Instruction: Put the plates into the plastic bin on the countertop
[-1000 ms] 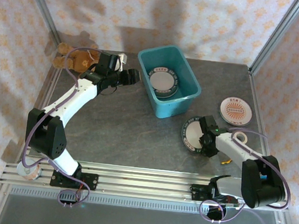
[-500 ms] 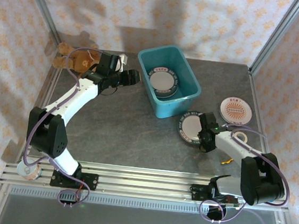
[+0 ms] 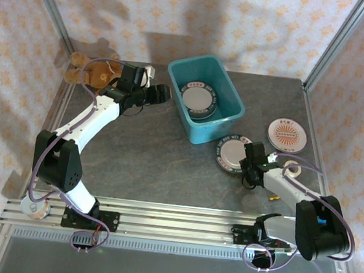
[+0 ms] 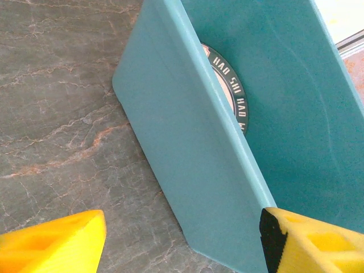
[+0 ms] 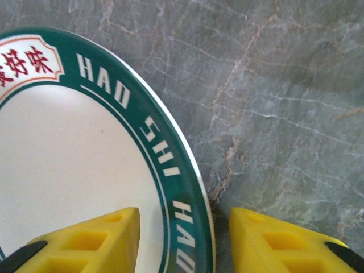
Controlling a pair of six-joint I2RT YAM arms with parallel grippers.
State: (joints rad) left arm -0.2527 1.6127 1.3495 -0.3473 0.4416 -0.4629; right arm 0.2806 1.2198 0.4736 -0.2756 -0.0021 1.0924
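A green-rimmed white plate point(image 3: 232, 153) point(image 5: 85, 159) lies flat on the dark countertop point(image 3: 153, 159), touching the front of the teal plastic bin point(image 3: 204, 106). My right gripper point(image 3: 247, 161) point(image 5: 182, 242) is open, its yellow fingers astride the plate's near rim with a gap on each side. A second green-rimmed plate point(image 3: 198, 98) point(image 4: 230, 94) rests inside the bin. An orange-patterned plate point(image 3: 287, 134) sits at the right. My left gripper point(image 3: 163, 94) point(image 4: 182, 242) stands open at the bin's left wall point(image 4: 187, 142).
A brown teddy bear point(image 3: 88, 71) lies at the back left behind the left arm. A tape roll point(image 3: 291, 166) and a small yellow item point(image 3: 273, 197) sit by the right arm. An aluminium rail point(image 3: 172, 227) runs along the near edge.
The right gripper carried the green-rimmed plate up and left to the bin's front wall, then its jaws widened off the rim. The left arm has not moved.
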